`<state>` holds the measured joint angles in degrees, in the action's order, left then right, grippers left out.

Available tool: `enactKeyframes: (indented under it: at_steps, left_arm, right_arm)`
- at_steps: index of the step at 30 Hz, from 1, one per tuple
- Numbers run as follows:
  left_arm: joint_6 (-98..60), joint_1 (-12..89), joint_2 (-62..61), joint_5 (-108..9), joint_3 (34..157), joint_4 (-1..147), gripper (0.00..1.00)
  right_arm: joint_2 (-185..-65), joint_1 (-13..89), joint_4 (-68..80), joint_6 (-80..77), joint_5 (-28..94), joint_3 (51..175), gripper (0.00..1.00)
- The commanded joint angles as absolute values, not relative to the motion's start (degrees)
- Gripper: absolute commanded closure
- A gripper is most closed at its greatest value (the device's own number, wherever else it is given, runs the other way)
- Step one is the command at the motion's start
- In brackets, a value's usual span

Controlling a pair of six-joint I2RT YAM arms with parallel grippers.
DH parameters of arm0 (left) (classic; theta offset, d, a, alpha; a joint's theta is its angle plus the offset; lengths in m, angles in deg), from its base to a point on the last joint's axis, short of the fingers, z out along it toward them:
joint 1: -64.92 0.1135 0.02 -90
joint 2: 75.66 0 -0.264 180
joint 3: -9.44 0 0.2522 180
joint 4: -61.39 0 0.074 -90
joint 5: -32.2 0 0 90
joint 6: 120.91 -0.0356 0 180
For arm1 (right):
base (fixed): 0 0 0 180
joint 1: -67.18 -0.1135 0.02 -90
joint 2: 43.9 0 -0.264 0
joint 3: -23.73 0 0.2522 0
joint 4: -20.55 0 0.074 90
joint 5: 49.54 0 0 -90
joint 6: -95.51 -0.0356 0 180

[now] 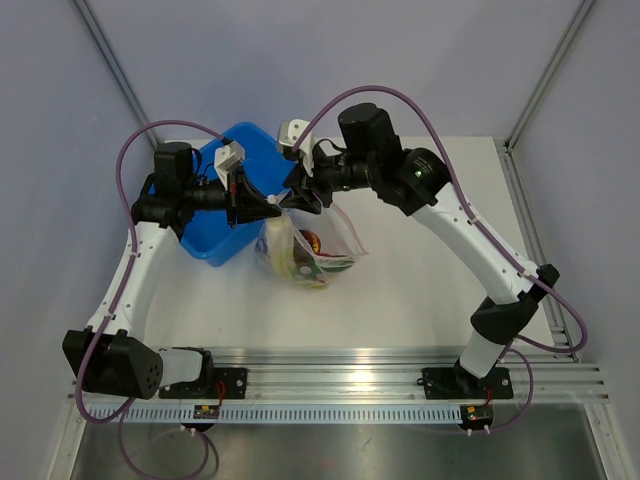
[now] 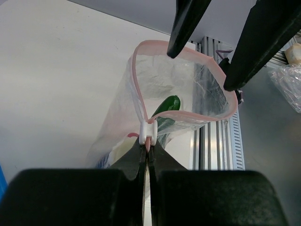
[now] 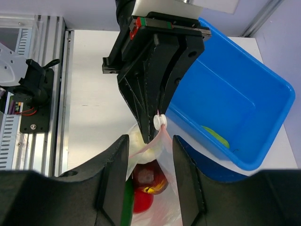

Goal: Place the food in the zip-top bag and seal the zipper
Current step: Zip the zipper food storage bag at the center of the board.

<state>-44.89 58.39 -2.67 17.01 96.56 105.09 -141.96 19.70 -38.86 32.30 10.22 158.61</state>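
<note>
Two robot arms meet over a clear zip-top bag [image 1: 300, 250] that stands mouth-up near the middle of a white table [image 1: 430, 280], just beside a blue bin [image 1: 222, 240]. The left gripper [image 2: 146, 146] has its jaws pressed together on the pink zipper [image 2: 136, 80], right at its white slider [image 2: 148, 129]. The right gripper [image 3: 149, 145] has its jaws apart, straddling the far end of the open mouth. Inside the bag lie a green cucumber [image 2: 167, 106], a red fruit [image 3: 141, 201] and a maroon fruit [image 3: 148, 176].

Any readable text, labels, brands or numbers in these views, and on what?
None can be read.
The zip-top bag shows coloured patches in the top view, too blurred to tell print from food.
The small boards at the arm bases are too small to read.
</note>
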Motion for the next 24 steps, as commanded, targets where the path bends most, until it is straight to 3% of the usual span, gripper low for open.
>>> enactKeyframes:
  at_steps: [1,13,17,24]
  left_arm:
    - [-44.71,58.41,-4.30,20.77,99.05,102.58,1.00]
    - [-43.92,58.41,-4.82,21.92,98.17,101.43,1.00]
    - [-43.83,58.41,-4.65,22.01,98.17,101.17,1.00]
    - [-43.48,58.41,-4.38,21.66,98.34,100.82,1.00]
  right_arm:
    - [-144.00,19.02,-36.89,34.42,6.27,162.12,0.50]
    - [-149.27,19.02,-38.04,35.48,4.95,165.02,0.50]
    - [-150.24,18.93,-38.74,35.13,4.51,165.81,0.56]
    - [-148.76,19.02,-36.72,33.99,4.68,163.45,0.83]
